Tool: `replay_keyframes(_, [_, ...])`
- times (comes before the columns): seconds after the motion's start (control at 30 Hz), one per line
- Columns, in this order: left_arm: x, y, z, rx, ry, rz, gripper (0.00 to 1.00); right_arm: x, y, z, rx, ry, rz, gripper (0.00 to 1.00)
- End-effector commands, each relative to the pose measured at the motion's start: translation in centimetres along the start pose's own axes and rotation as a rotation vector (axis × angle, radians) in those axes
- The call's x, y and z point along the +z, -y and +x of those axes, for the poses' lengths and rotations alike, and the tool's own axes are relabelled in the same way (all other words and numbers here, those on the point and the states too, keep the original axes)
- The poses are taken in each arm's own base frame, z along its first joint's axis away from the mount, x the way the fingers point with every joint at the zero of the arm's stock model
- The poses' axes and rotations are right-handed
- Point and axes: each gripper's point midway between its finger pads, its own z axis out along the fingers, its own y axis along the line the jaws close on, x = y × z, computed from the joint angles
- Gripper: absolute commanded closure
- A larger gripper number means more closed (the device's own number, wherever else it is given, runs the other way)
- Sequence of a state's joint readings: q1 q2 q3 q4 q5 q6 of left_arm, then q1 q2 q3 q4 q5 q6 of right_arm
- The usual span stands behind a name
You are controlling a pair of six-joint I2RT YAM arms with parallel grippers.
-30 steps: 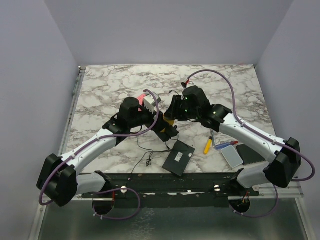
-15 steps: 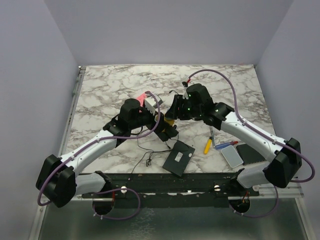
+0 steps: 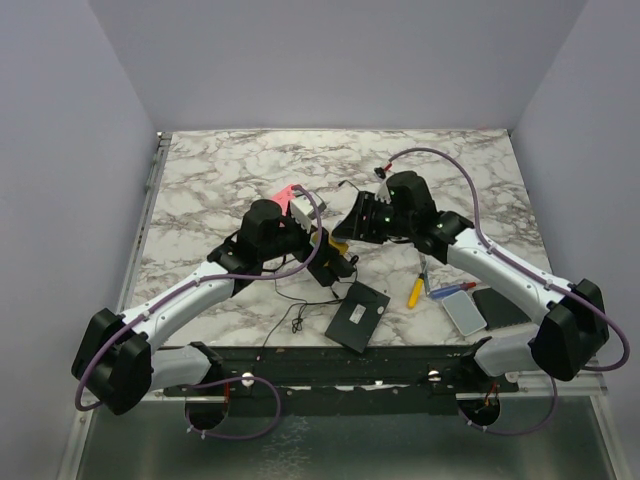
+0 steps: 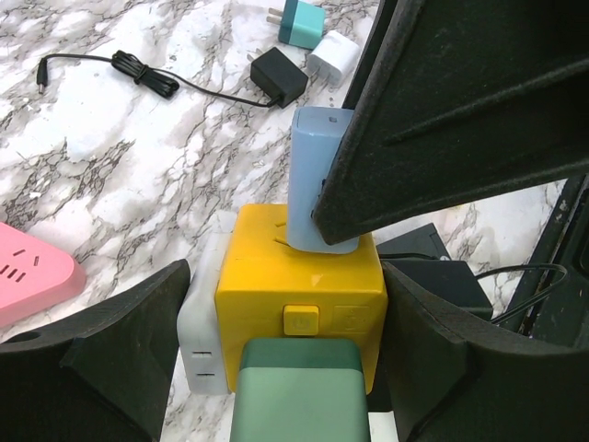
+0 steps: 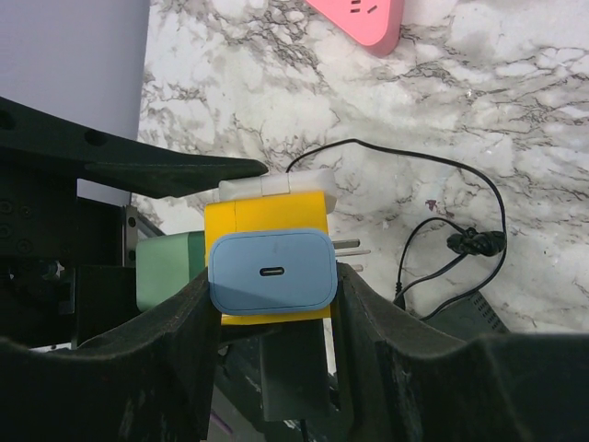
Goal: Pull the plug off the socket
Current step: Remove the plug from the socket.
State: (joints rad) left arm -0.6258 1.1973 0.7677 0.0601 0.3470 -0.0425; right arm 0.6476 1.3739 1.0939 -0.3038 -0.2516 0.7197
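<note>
The socket is a yellow cube [image 4: 299,276] with several plugs in it: a blue plug [image 4: 317,184] on top, a green one [image 4: 299,391] on the near face and a white one [image 4: 202,341] on its left. My left gripper [image 4: 290,322] is shut across the cube, one finger against the white plug and the other against the cube's right side. My right gripper [image 5: 274,290] is shut on the blue plug [image 5: 271,272], whose base still meets the cube [image 5: 267,216]. In the top view both grippers [image 3: 325,255] [image 3: 347,232] meet mid-table.
A pink power strip [image 3: 288,194] lies just behind the left gripper. Loose teal [image 4: 299,20], white [image 4: 333,57] and black [image 4: 279,75] chargers and a thin cable [image 5: 460,241] lie beyond. A black box [image 3: 357,315], yellow tool [image 3: 414,292] and grey slab [image 3: 465,313] sit near the front edge.
My right wrist has turned a little, still holding the blue plug. The left arm has barely moved.
</note>
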Motion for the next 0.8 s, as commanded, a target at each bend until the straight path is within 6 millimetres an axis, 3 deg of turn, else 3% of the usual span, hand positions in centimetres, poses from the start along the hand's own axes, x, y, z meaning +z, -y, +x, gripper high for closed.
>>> replay_keyframes(0.0, [-0.7,-3.2,0.9,0.014,-0.019,-0.157,1.00,-1.7,-2.1,-1.5,0.049,0.033,-0.111,1.00])
replay_keyframes(0.4, [-0.7,-3.2,0.8,0.017,-0.018,-0.162,1.00,-2.0,-2.0,-2.0,0.084,0.049,-0.142,1.00])
replay_keyframes(0.77, [-0.8,-3.6,0.7,0.014,-0.014,-0.182,1.00,-2.8,0.3,-2.9,0.028,0.111,0.003,1.00])
